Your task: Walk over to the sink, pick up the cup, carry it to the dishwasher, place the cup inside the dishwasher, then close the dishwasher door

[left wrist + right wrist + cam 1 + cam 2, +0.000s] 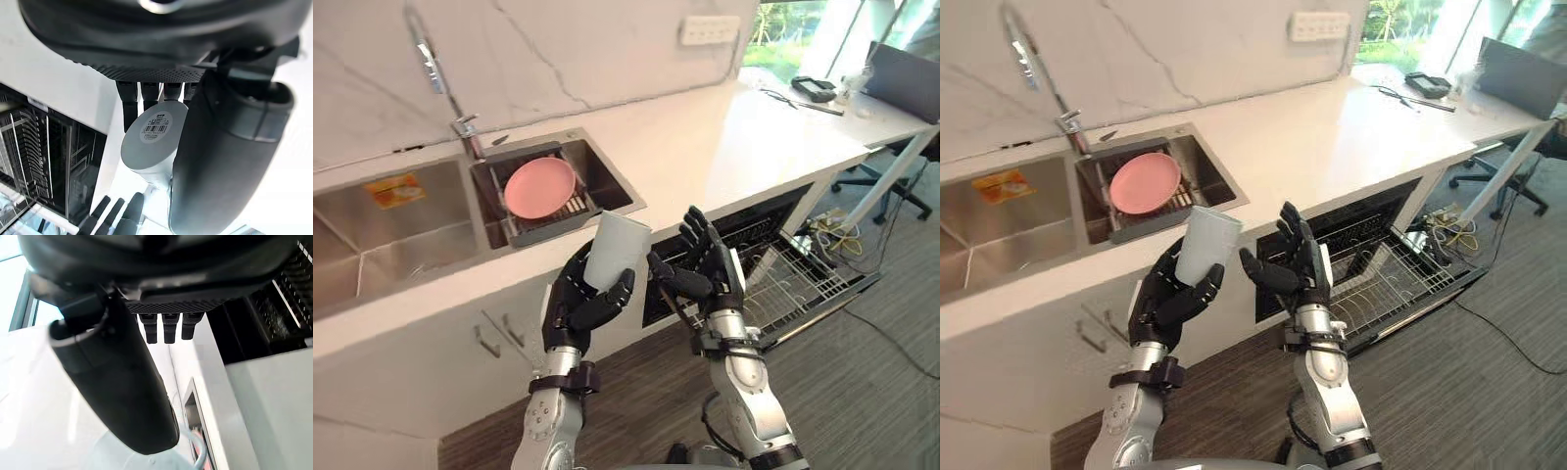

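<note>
i hold the cup (616, 250) in my left hand (573, 304), fingers curled round its base, mouth up and leaning right, before the tabletop (705, 147) edge. my right hand (705, 269) is spread and empty beside it — the dishwasher rack (808, 284) lies further right.

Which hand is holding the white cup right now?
The left hand, curled round the white cup; the right hand is open beside it, gripping nothing.
</note>
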You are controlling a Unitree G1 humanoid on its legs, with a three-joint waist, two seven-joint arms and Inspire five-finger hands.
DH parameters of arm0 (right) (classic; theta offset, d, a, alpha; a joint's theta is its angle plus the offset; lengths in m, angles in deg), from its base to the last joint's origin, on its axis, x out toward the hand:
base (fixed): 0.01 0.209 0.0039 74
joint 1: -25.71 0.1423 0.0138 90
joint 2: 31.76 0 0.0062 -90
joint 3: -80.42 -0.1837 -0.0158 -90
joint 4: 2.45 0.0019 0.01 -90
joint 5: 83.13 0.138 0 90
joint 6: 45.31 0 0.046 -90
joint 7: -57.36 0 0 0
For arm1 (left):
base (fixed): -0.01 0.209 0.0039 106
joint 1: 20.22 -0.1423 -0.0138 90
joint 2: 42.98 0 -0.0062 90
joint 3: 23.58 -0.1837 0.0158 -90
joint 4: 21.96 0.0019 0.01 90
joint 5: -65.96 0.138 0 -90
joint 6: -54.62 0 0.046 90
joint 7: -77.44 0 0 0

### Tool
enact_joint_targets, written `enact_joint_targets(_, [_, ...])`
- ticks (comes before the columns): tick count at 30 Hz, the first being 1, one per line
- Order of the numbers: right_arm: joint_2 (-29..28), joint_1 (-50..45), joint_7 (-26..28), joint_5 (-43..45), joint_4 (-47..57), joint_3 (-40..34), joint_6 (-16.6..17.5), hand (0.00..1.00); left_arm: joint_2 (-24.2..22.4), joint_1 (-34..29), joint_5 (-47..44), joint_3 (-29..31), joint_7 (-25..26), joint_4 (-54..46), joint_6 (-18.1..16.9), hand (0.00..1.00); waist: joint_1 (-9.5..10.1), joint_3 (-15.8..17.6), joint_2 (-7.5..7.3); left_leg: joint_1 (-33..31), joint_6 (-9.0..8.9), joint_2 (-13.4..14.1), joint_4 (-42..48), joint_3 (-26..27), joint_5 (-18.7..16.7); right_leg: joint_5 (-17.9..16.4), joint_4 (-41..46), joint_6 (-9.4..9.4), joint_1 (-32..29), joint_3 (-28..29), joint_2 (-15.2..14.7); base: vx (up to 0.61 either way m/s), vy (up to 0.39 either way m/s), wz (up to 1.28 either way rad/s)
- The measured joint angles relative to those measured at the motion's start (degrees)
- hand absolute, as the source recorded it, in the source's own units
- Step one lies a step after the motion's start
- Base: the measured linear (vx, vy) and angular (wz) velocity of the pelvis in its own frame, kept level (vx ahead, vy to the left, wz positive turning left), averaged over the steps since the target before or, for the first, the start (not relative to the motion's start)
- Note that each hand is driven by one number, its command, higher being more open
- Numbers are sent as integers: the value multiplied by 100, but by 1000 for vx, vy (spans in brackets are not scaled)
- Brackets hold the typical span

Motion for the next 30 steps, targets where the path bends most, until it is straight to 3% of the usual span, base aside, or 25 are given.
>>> enact_joint_targets(1, [-1, 1, 1, 1, 1, -64, 0, 90, 1, 25, 0, 3, -1, 5, 0, 30, -8, 15, 23, -69, -46, 64, 296, -47, 50, 36, -125, -3, 125, 20, 63, 135, -34, -26])
enact_joint_targets(3, [4, -1, -4, 14, 14, -93, 2, 90, -1, 67, 0, 79, -2, 56, -1, 30, 8, 75, 90, -353, 73, 184, 1461, -230, 585, 162, -594, -3, 645, 202, 194, 176, 1, -43])
enact_joint_targets(4, [1, -6, -4, 21, 61, -93, 17, 90, 0, 81, -1, 108, 4, 68, -8, 30, 58, 106, 52, -544, 21, 95, 1743, -434, 424, 203, -798, 8, 803, 339, 164, 143, 35, -44])
enact_joint_targets(5, [-2, -5, -10, 29, 105, -124, 32, 90, 0, 109, -1, 106, 3, 67, -19, 30, 64, 85, 90, -693, -6, 28, 1713, -576, 243, 203, -851, 8, 819, 378, 153, 136, 70, -43])
enact_joint_targets(7, [-19, 22, -19, 65, 179, -204, 57, 90, -38, 185, 5, 60, -14, 67, -26, 30, 124, 104, 100, -1204, 62, -414, 1011, -1132, -63, 200, -963, 6, 841, 626, 47, 141, 119, -50])
enact_joint_targets(8, [-19, 19, -19, 67, 178, -205, 57, 90, -52, 186, 7, 60, -13, 67, -26, 30, 150, 117, 88, -1247, 44, -525, 703, -1271, -46, 208, -961, 37, 842, 715, 18, 140, 165, -70])
enact_joint_targets(9, [-9, 18, -13, 68, 178, -216, 57, 90, -73, 188, 10, 61, -8, 67, -26, 30, 163, 118, 167, -1224, -19, -672, -201, -1582, 351, 238, -916, 208, 852, 870, 37, 160, 185, -80])
enact_joint_targets(10, [-28, -21, -11, 84, 124, -221, 57, 90, -56, 194, 61, 56, 8, 96, -26, 30, 188, 149, 155, -1051, 141, -692, -440, -1497, 955, 208, -922, 310, 940, 1104, 60, 187, 185, -68])
enact_joint_targets(12, [-137, -109, 20, 194, 161, -218, 58, 90, 45, 253, 62, 60, 14, 92, -30, 30, 111, 175, -18, -914, 219, -835, -646, -1400, 1003, 238, -1038, 373, 958, 1225, -69, 170, 144, -27])
enact_joint_targets(14, [-167, -127, 28, 281, 166, -220, 57, 90, 115, 270, 67, -2, 14, 92, -27, 30, 60, 178, -87, -826, 280, -934, -829, -1304, 1042, 263, -1147, 410, 971, 1302, -157, 156, 144, -15])
enact_joint_targets(21, [-290, -604, 316, 925, 679, -48, 58, 90, 143, 267, 483, -372, 23, 24, -23, 30, 23, 135, -117, -214, 350, -1077, -1656, -1009, 1178, 317, -1521, 482, 1208, 1674, -234, 96, 40, -20])
enact_joint_targets(30, [-269, -782, 425, 1405, 849, 102, 63, 90, 144, 377, 732, -372, 255, 39, -20, 30, -98, 31, -135, 82, 324, -1062, -2014, -971, 1220, 326, -1553, 474, 1227, 1926, -154, 30, -9, -17])
